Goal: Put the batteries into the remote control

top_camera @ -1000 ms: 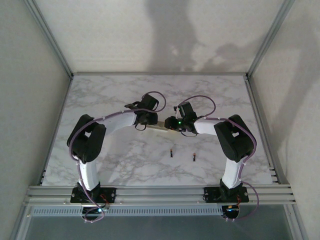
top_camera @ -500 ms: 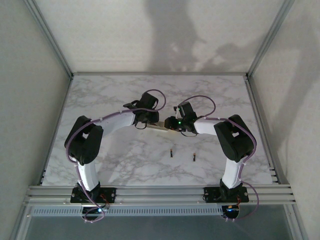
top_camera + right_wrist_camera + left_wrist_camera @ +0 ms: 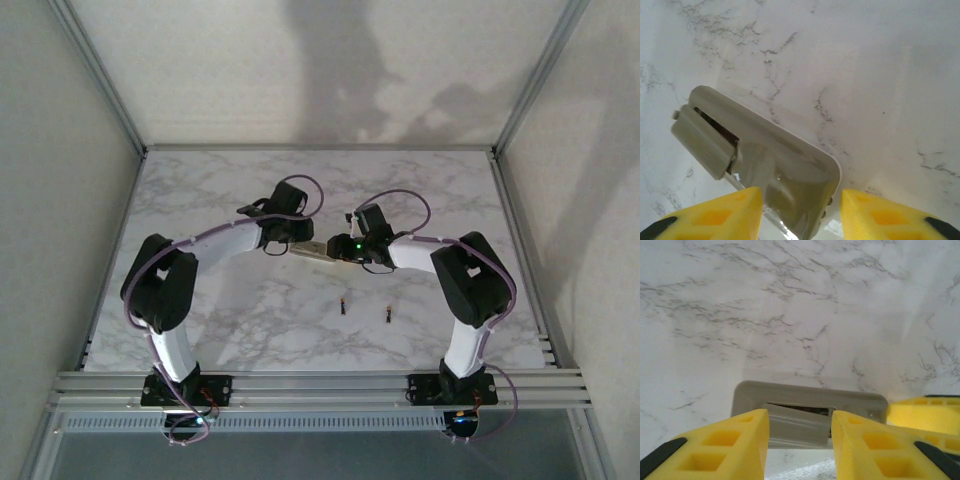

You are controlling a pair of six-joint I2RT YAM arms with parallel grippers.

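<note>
End of remote control (image 3: 771, 167) behind right pincer (image 3: 800, 206)

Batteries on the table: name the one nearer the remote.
The left battery, which is closer to the remote control; the other battery lies farther to the right, away from it.

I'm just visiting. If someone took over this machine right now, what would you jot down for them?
Right end effector: open at the end of the remote control.
Left end effector: fingers flank its battery cover; grip unclear.
Cover looks ajar, not off.
Both batteries lie on the table, nearer the arm bases, untouched.
To do: remove cover, insert both batteries, close.
</note>
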